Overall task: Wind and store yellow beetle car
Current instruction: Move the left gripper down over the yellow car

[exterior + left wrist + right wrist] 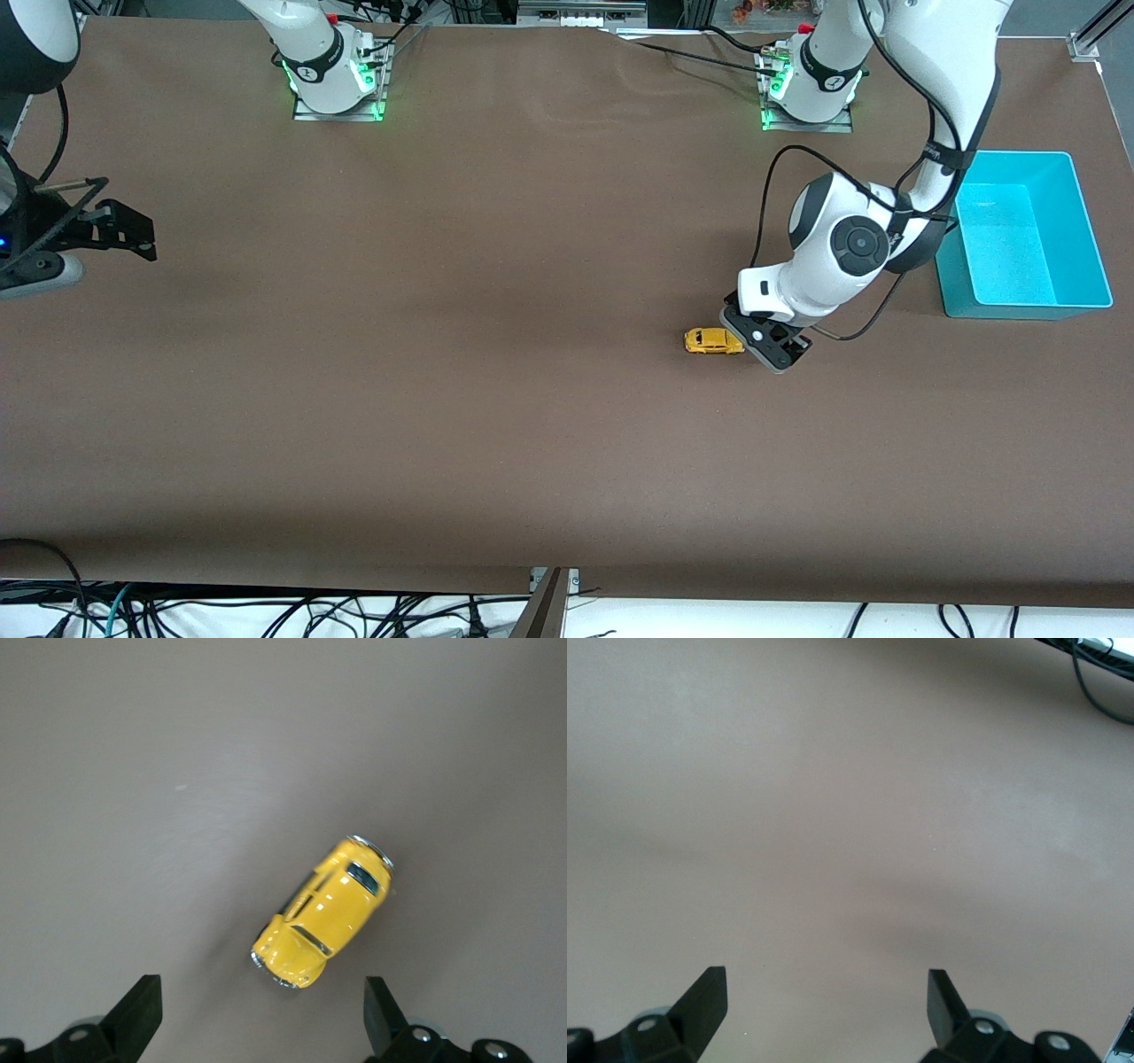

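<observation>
The brown counter [496,292] spreads wide and mostly bare, with broad open room through its middle and toward the front camera. Its front edge runs straight along the low part of the front view, above a tangle of cables [266,611] that hangs below.

The counter's covering is matte and even, with a faint wrinkle up near the arm bases.

One yellow beetle car [713,341] sits on its wheels on the counter, toward the left arm's end, well apart from every edge. One blue bin [1085,239] stands near the counter's edge at that same end, well apart from the car and a little farther from the front camera; what shows of its inside is bare.

There are two arms. The left end effector [769,341] is low over the counter just beside the car, its fingers [142,1010] spread wide with the car between and ahead of them in the left wrist view, not touched. The right arm waits at its own end; the right end effector [120,232] hangs over bare counter, fingers [704,1001] spread, holding nothing.
</observation>
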